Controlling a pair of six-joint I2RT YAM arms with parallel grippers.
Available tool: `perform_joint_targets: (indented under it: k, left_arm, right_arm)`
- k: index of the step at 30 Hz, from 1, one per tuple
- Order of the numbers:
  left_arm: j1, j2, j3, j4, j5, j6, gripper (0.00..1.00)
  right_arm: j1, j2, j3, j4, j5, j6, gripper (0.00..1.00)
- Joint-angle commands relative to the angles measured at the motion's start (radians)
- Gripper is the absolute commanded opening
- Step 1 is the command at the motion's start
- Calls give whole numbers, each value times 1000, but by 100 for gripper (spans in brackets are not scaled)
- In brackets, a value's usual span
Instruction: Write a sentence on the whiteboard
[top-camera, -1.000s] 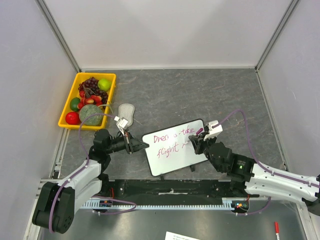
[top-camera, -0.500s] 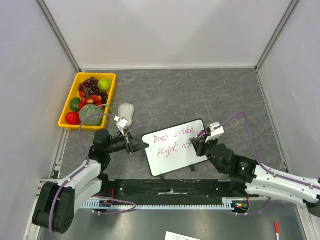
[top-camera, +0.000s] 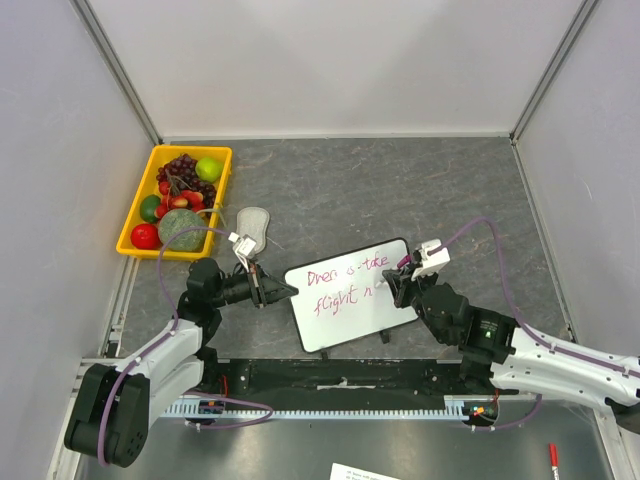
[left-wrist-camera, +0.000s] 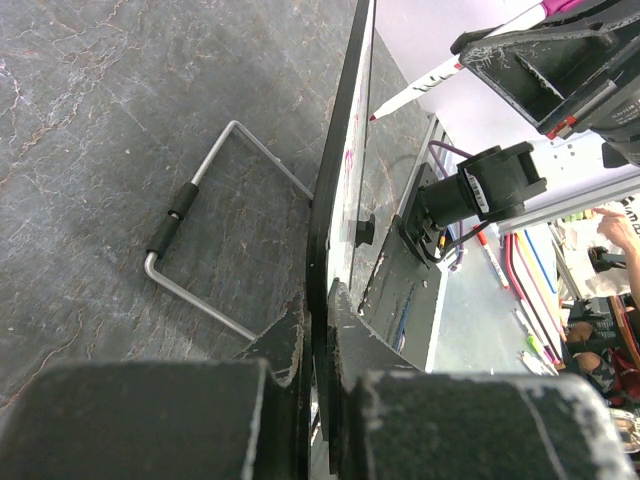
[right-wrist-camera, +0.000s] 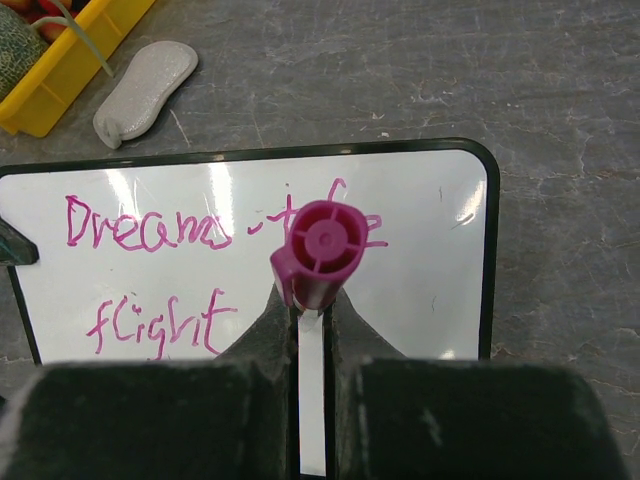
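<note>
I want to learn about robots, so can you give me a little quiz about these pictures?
1. True or false: the left tool clamps the edge of the small white black-framed whiteboard.
2. What does the right tool hold? A: magenta-capped white marker pen. B: grey eraser pad. C: green lime.
3. Fill in: the magenta handwritten sentence starts with the word ____.
Key: 1 true; 2 A; 3 Dreams.

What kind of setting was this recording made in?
Probably a robotics lab test cell: white panels box in a grey tabletop, the arms' mounting rail runs along its near edge, and a yellow bin holds fruit.
</note>
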Motion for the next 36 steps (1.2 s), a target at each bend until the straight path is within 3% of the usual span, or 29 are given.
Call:
perform_joint_targets:
  k: [1,22,36]
  left_arm:
    - [-1,-2,0,18,-10,77,2]
    - [-1,-8,-1,17,-12,77,2]
    - [-1,-5,0,17,-13,77,2]
  right_arm:
    - [-5,14,17,36,43,-12,0]
    - [-10,25,-56,21,-14,19,0]
    - [-10,-12,-35,-32,79,24,0]
